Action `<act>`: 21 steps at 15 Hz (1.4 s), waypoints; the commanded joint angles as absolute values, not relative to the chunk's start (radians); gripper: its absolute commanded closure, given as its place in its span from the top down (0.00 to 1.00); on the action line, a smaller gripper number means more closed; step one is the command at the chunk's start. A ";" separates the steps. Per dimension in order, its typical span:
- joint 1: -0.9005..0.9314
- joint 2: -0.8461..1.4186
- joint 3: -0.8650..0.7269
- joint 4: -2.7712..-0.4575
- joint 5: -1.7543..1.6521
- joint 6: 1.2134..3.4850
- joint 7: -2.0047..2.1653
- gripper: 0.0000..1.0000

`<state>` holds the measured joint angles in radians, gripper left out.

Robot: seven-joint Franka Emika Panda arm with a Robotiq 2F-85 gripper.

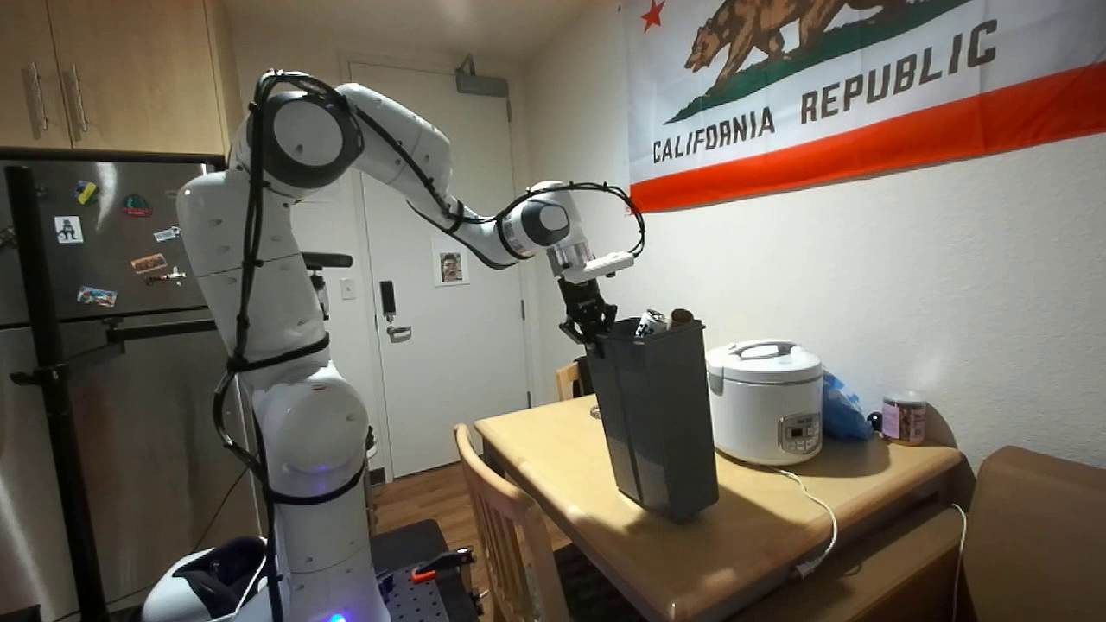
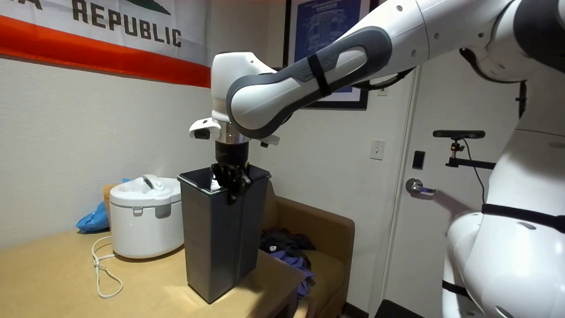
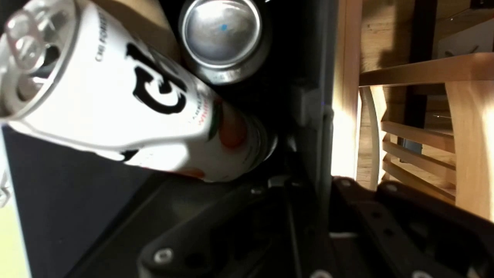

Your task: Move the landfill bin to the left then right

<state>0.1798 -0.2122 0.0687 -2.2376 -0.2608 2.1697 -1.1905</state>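
I've got my black two-fingered pincer (image 1: pixel 593 337) clamped on one wall (image 3: pixel 326 73) of the tall dark-grey rectangular plastic bin (image 1: pixel 655 423) below it, so yanking lopsidedly could tip everything.

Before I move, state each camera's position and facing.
In an exterior view: beside the table, facing a door; arm at picture left.
In an exterior view: from the opposite side, facing a brown seat; arm at right, cropped.
Wrist view: over the landfill bin, looking inside; claw shows.
In both exterior views: landfill bin, rice cooker, flag.
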 commanded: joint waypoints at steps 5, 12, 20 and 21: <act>0.165 -0.255 0.060 -2.297 -0.256 2.310 -1.249 0.02; 0.156 -0.278 0.027 -2.307 -0.153 2.281 -1.233 0.02; 0.134 -0.305 0.026 -2.283 -0.168 2.172 -1.213 0.02; 0.134 -0.304 0.025 -2.276 -0.167 2.152 -1.216 0.02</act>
<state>0.1447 -0.2555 0.0221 -2.2908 -0.1640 2.2199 -1.2214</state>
